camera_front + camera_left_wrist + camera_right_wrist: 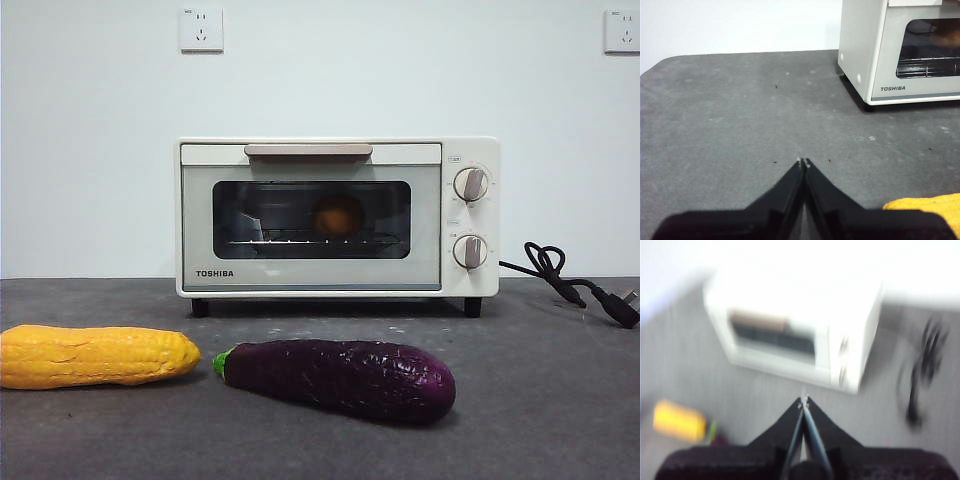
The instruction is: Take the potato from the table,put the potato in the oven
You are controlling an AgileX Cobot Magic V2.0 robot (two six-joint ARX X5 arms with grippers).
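Nearest on the table (560,400) lie a purple aubergine (340,378) and a yellow corn cob (95,356), end to end. Behind them stands the oven (338,217), door closed, with the potato (338,216) inside on the rack. Left gripper (803,161) and right gripper (803,400): jaws closed, empty, above the table

The left gripper (804,162) has two matte black, wedge-shaped jaws with pale specks at the tips. The right gripper (803,401) looks the same, though blurred.
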